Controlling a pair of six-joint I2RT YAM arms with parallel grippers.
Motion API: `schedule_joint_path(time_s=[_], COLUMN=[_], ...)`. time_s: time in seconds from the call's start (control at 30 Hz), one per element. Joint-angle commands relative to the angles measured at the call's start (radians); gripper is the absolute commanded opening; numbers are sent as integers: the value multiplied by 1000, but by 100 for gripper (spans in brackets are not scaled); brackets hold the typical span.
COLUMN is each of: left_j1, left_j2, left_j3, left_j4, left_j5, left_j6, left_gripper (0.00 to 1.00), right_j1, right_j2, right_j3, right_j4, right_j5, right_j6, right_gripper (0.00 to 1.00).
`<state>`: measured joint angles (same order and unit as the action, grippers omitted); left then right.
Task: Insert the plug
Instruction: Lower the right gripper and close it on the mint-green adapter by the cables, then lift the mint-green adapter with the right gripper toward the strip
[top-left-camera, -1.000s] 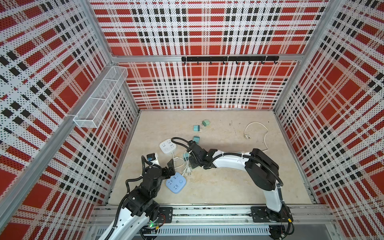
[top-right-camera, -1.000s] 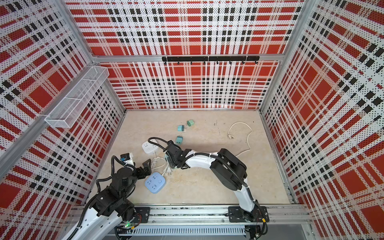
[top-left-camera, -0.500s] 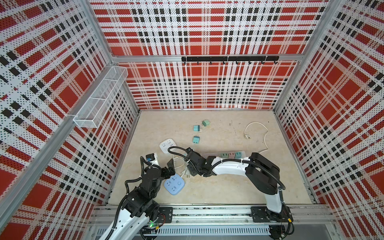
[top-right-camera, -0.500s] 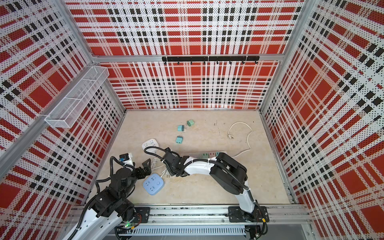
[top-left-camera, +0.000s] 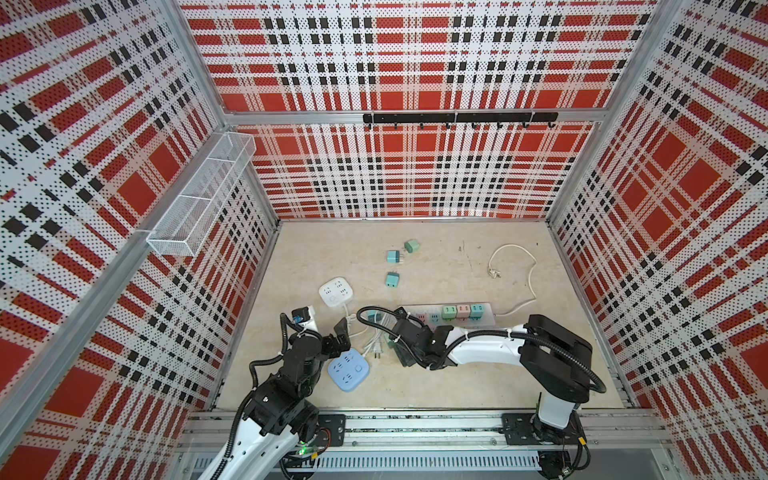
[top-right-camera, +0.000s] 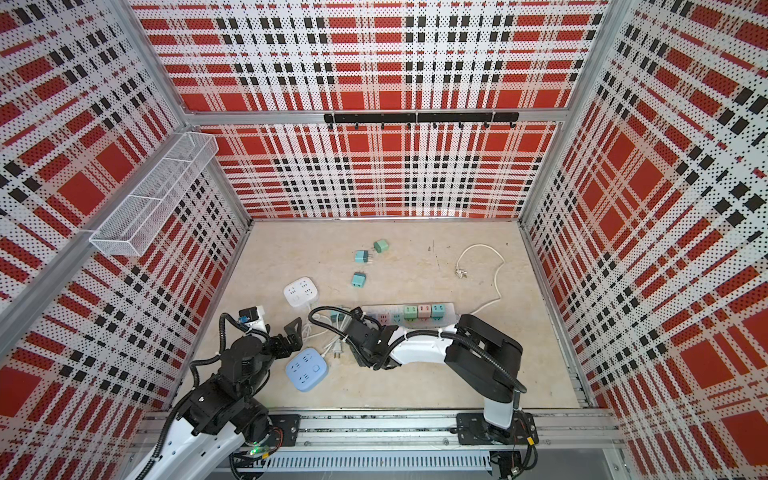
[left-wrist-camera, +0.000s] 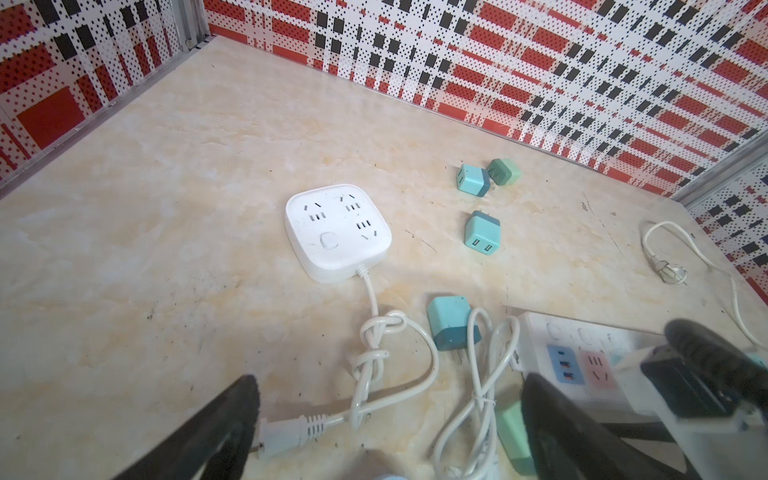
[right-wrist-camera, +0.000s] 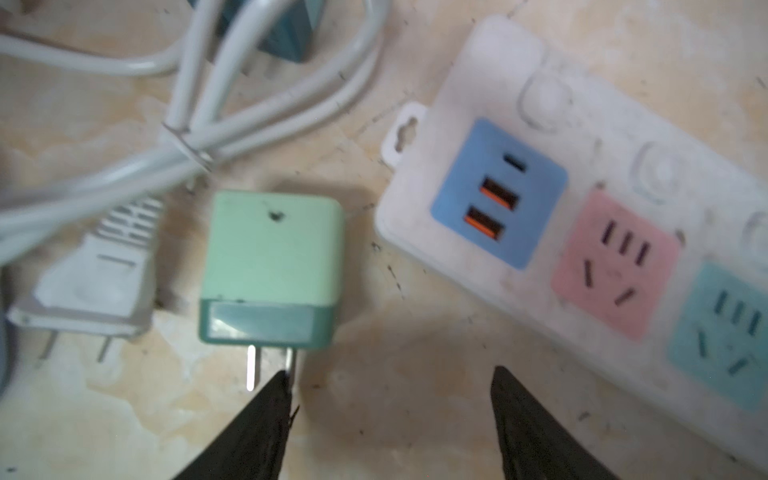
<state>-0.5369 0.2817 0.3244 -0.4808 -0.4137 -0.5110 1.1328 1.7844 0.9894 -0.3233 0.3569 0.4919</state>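
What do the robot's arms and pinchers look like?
The left arm and right arm are white tubes with chunky black joints. Ribbed black cables loop along them. The left gripper and right gripper each have two pointed black fingers.

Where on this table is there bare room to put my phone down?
Bare: the back left corner behind the white square socket; the stretch between the teal adapters and the loose cord; the front edge beside the blue socket. Crowded: the tangle of cords left of the power strip.
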Motion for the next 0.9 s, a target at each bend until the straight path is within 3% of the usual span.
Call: schedule_joint_path(time_s=[0.0, 0.13, 0.23, 0.5, 0.63, 0.87], left_j1=[4, 3, 3, 3, 2, 2], left_j2=[-9, -7, -10, -10, -10, -14], left_j3=[-7, -5, -7, -7, -5, -8], left_j4=[-3, -6, -3, -1, -5, -3], left_j5=[-1, -2, -1, 2, 4, 9], left_j6=[-4, -3, -4, -2, -1, 1], left_gripper=[100, 100, 99, 99, 99, 99], right_j1=[5, 15, 38, 41, 36, 23], right_j2=[-74, -130, -128, 18, 95, 161], right_j3=[-43, -78, -60, 64, 125, 158], right_j4=[10, 92, 116, 119, 105, 109], right_j5=[45, -14, -27, -46, -57, -76], right_j6=[54, 36, 6, -27, -39, -40], right_gripper=[77, 79, 85, 90, 88, 73])
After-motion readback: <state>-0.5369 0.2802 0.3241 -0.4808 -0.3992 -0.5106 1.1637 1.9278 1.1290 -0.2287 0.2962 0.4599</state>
